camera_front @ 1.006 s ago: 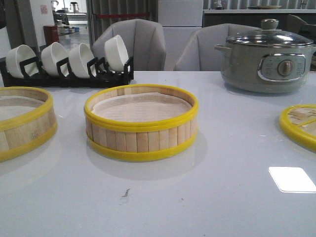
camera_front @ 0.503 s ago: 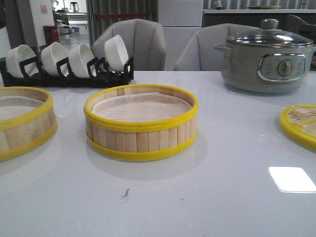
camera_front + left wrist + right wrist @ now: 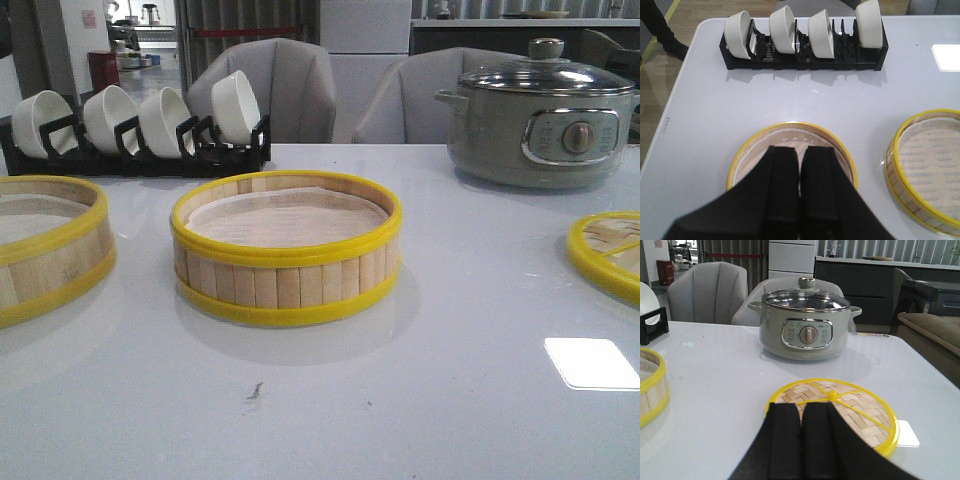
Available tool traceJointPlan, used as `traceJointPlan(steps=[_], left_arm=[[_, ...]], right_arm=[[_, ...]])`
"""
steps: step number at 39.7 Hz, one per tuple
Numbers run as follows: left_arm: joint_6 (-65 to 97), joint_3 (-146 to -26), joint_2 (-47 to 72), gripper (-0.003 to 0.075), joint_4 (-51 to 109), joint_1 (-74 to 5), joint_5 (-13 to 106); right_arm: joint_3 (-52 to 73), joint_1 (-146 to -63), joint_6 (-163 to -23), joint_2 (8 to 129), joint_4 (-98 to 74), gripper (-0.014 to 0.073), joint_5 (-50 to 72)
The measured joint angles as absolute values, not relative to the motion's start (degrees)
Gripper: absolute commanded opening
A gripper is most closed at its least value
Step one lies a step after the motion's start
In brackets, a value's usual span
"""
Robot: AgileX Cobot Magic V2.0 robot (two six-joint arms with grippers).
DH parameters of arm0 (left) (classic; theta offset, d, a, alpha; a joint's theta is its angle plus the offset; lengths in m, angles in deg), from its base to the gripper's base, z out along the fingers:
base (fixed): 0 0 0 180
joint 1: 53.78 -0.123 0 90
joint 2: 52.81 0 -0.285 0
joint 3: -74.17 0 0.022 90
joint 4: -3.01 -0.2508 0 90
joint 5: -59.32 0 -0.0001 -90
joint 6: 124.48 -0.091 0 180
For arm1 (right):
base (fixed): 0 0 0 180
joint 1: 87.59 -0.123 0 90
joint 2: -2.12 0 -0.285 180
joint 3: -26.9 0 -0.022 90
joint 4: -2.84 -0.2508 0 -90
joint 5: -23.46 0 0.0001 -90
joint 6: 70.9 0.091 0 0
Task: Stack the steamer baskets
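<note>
The left end effector (image 3: 800, 200) hung with its two black fingers pressed together, holding nothing. Directly beneath and just ahead of it sat one steamer basket (image 3: 790, 137), its yellow rim and pale paper liner partly hidden behind the fingers. The second steamer basket (image 3: 927, 170) stood on the white surface (image 3: 705, 115) off to that end effector's right side, apart from the first. Farther ahead of the left end effector, a black dish rack (image 3: 802, 50) held four white bowls (image 3: 785, 27) on edge.

The right end effector (image 3: 801, 445) was likewise closed and empty. Just in front of it lay the flat woven-bamboo lid (image 3: 840, 407) with its yellow rim, and beyond that stood the grey-green electric pot (image 3: 805, 325) under a glass lid.

In the front view neither end effector appeared; one basket (image 3: 285, 250) sat mid-surface, the other (image 3: 45, 245) was cut off at the left edge, and both rested unstacked with a clear gap between them.
</note>
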State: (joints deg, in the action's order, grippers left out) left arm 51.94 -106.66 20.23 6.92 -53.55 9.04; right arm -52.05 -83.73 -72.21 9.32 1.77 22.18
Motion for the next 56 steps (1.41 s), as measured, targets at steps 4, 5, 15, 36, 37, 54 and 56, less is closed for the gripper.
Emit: traceJointPlan(steps=[4,5,15,36,37,54,56], left_arm=[[51.94,-106.66,20.35,0.0083,6.82,-53.55,9.17],[51.94,-106.66,20.35,0.0083,6.82,-53.55,9.26],[51.94,-106.66,20.35,0.0083,6.82,-53.55,10.28],[51.94,-106.66,20.35,0.0083,6.70,-53.55,10.40],[51.94,-106.66,20.35,0.0083,6.70,-53.55,10.40],[51.94,-106.66,20.35,0.0083,6.70,-53.55,9.97],[51.94,-106.66,20.35,0.0083,6.70,-53.55,9.89]], right_arm=[[-52.05,-83.73,-72.21,9.32,1.77,0.0051,22.18],[-52.05,-83.73,-72.21,9.32,1.77,0.0051,22.18],[-52.05,-83.73,-72.21,9.32,1.77,0.0051,22.18],[-52.05,-83.73,-72.40,9.32,1.77,0.0051,22.21],[-52.05,-83.73,-72.45,9.32,1.77,0.0051,22.44],[-33.68,-83.73,-71.81,19.54,0.61,0.0051,10.63],[-30.01,-83.73,-71.81,24.64,0.61,0.0051,8.92]])
